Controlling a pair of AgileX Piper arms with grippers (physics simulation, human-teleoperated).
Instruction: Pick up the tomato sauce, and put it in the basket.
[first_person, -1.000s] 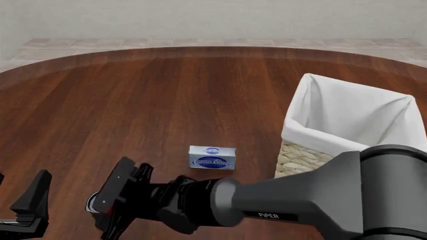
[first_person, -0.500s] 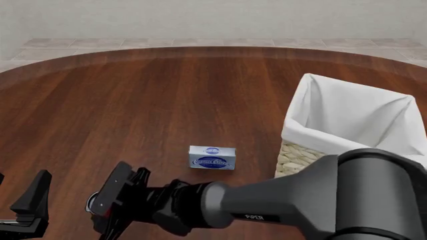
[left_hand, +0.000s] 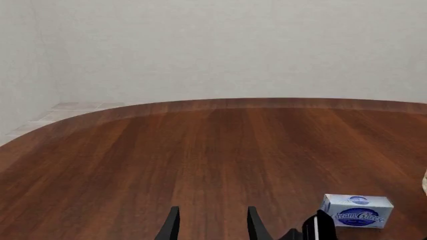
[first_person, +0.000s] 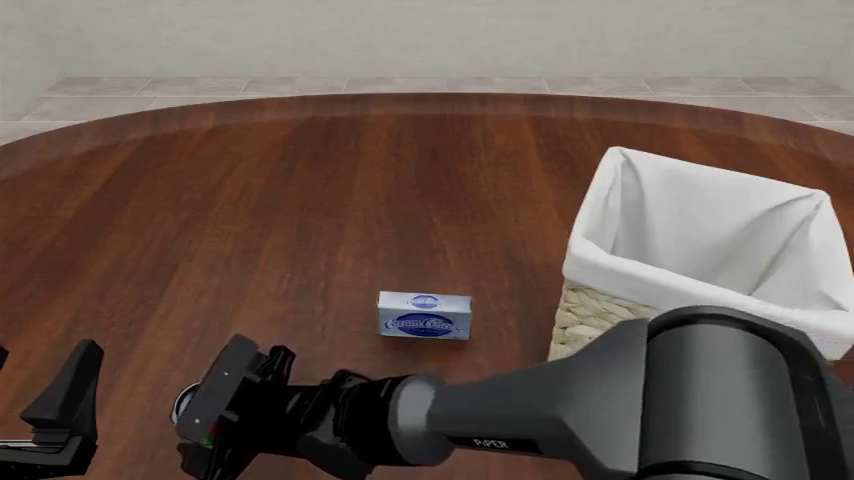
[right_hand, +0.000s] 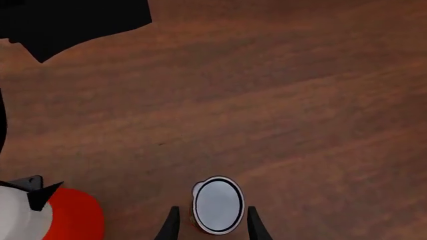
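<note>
Can (right_hand: 216, 204): small, upright, silvery lid facing the right wrist camera, sitting at the bottom centre of that frame between the two fingertips. In the front view it is hidden behind the right gripper (first_person: 220, 415) at lower left; but a sliver of the lid rim shows there. Likely a rigid metal cylinder, light for its size, smooth label, so it could slip or twist if you pinch off-centre. Take it across the side wall, around mid-height, fingers on opposite sides of the round; the lid rim offers nothing to hold.

Right claw: fingers spread, one on each side of the can, a thin gap visible on both sides. Not clenched yet, as far as the wrist view shows. Your right arm reaches across the lower frame from the right edge towards lower left, wrist turned so the fingers point down at the table (first_person: 267, 200).

Left gripper (left_hand: 210, 225): fingers apart at bottom centre of its own view, holding nothing, parked at the lower left corner of the front view.

Farther out: blue-and-white box (first_person: 424, 316) at centre, lying flat, well apart from the can. Basket (first_person: 627, 310) at right, white lining folded over the rim, mouth open upward. The carry looks like a long sweep rightward, passing near the box.
</note>
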